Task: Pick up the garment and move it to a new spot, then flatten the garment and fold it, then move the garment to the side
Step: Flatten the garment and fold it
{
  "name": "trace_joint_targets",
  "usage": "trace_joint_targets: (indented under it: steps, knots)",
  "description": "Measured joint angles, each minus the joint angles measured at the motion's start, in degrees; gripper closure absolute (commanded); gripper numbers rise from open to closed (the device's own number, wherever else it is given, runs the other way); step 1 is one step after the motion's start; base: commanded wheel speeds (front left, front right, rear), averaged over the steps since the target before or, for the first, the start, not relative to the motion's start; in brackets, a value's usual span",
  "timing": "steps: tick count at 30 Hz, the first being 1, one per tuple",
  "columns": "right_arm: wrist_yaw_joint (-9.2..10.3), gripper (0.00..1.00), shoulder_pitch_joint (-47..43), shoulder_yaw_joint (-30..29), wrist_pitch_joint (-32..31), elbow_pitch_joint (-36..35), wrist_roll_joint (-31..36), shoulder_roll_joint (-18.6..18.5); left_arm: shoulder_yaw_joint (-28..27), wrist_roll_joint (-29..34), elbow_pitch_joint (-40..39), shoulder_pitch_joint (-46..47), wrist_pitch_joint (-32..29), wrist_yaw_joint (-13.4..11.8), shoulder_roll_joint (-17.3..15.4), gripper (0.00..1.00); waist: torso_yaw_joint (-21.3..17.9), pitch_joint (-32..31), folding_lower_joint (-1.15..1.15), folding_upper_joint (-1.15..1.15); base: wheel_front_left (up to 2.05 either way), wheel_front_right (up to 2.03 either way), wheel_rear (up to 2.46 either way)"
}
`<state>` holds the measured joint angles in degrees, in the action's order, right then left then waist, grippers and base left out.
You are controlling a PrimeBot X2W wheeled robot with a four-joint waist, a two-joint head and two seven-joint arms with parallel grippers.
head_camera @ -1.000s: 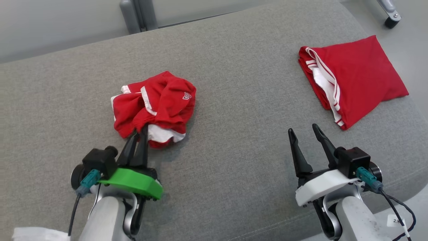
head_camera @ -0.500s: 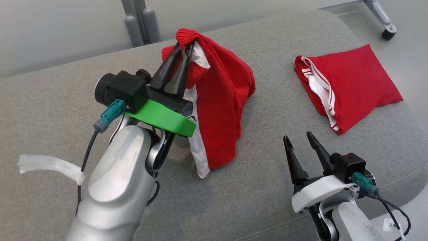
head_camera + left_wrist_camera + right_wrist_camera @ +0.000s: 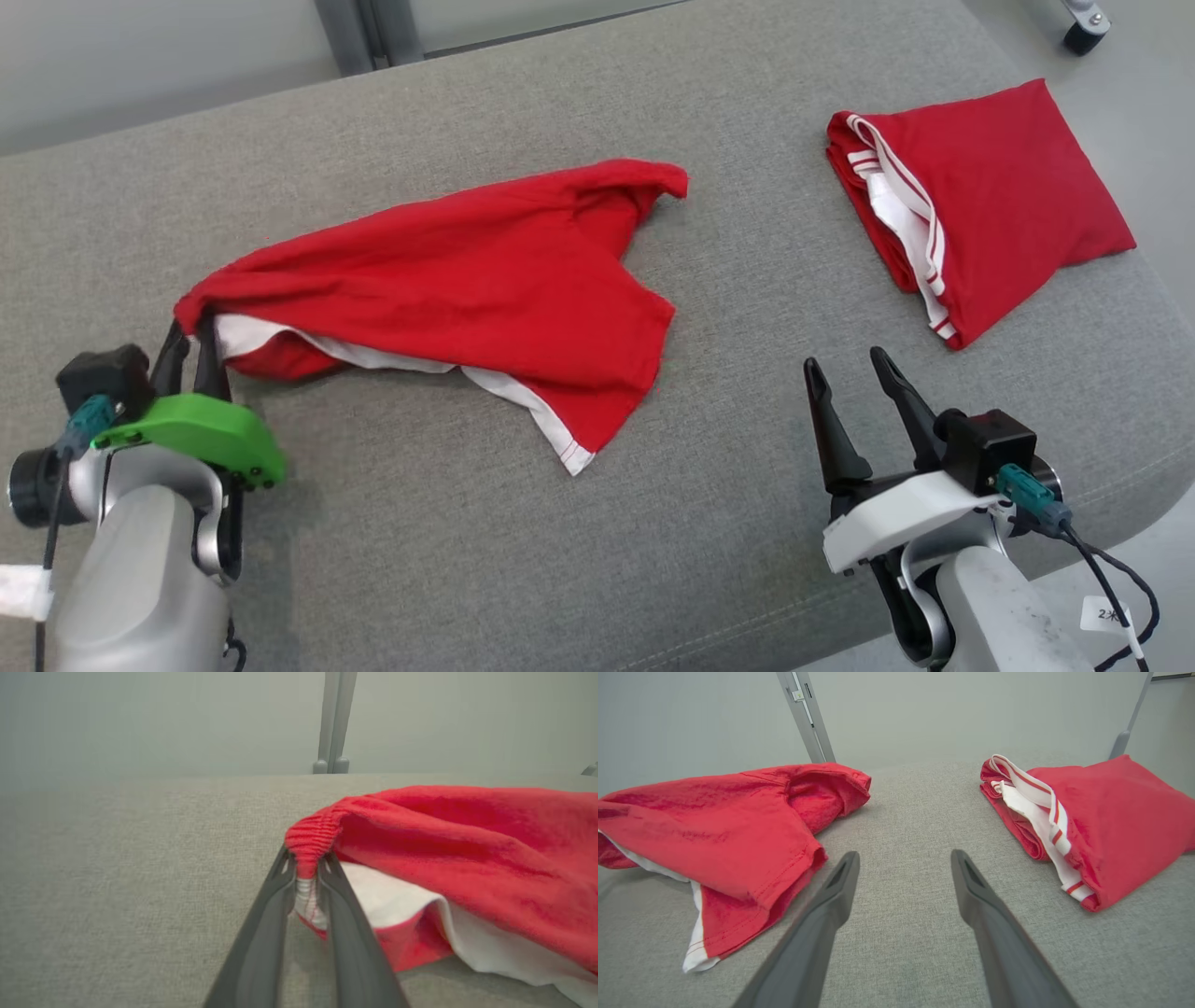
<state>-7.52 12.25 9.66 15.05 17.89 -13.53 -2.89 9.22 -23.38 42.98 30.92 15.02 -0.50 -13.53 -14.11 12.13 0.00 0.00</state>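
The left claw (image 3: 189, 334) is pinching the stretchy red edge of the garment (image 3: 485, 271). Its two fingers are pressed close on the cloth. From that claw the garment spreads out to the right and lies on the grey bench (image 3: 597, 560). It is red on top, and a white lining peeks out underneath. One corner with a white edge points toward the right claw (image 3: 845, 359). The right claw is spread wide with nothing in it, near the garment but not touching it. Farther out from the right claw, a folded red cloth (image 3: 990, 205) with white stripes lies on the bench, well apart from the garment.
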Motion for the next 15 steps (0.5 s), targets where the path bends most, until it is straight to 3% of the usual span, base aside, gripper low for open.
trace_joint_targets:
  steps: [1, 7, 15]
  knots:
    - [0.00, 0.00, 0.1, -0.1, 0.0, 0.0, 0.2, 0.0, -1.0, 0.1, 0.4, -0.8, 0.0, -0.1, -0.3, 0.00, 0.2, 0.3, 0.00, 0.00, 0.00, 0.00, 0.00]
    - [0.00, 0.00, 0.4, 0.1, 0.0, 0.2, 1.1, 0.0, -5.7, 1.9, -1.4, -6.0, 0.0, -1.0, 0.4, 0.00, 2.4, 0.7, 0.00, 0.00, 0.00, 0.00, 0.00]
    - [0.00, 0.00, 0.5, 2.4, 0.0, 0.8, 1.2, 0.0, -11.4, 6.1, -11.7, -14.2, 0.0, 0.7, 6.7, 0.00, 6.2, -1.0, 0.00, 0.00, 0.00, 0.00, 0.00]
